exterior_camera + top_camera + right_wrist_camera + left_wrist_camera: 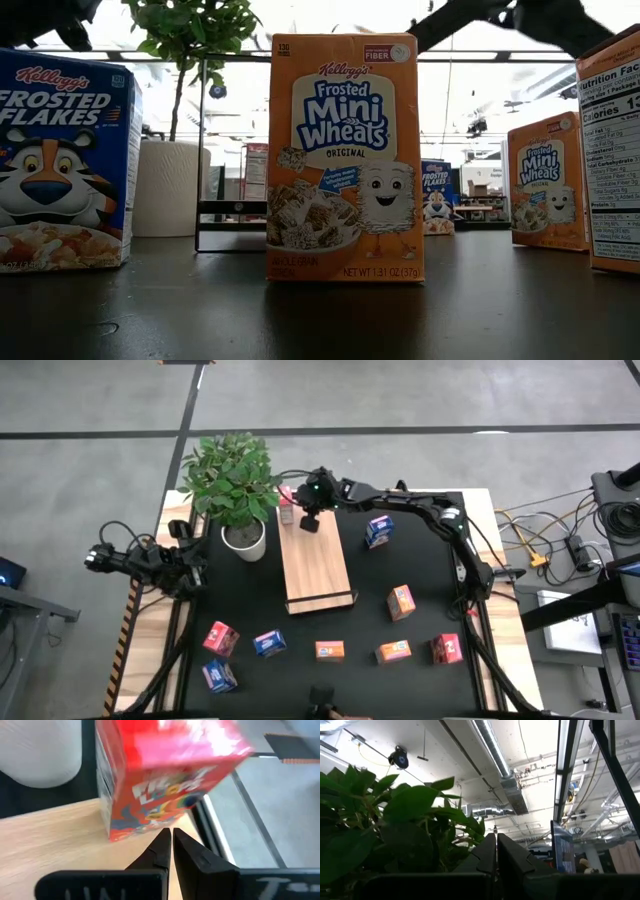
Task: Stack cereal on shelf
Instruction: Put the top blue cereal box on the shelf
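1. The right gripper point(309, 518) hovers over the far end of the wooden shelf point(318, 565), its fingers point(165, 851) pressed together and holding nothing.
2. A red cereal box point(160, 780) stands on the shelf's far end, just beyond those fingertips, next to the white pot of the potted plant point(243, 540).
3. The left gripper point(198, 565) waits at the table's left edge beside the plant, fingers point(496, 857) together and empty.
4. The shelf lies lengthwise in the middle of the black table point(420, 550), its black wire lip at the near end.
5. One blue box point(378, 531) stands right of the shelf, near the far edge.
6. An orange box point(401, 601) stands right of the shelf's near end.
7. Six more boxes, red, blue and orange, sit along the near edge, among them an orange wheat cereal box point(345, 160).
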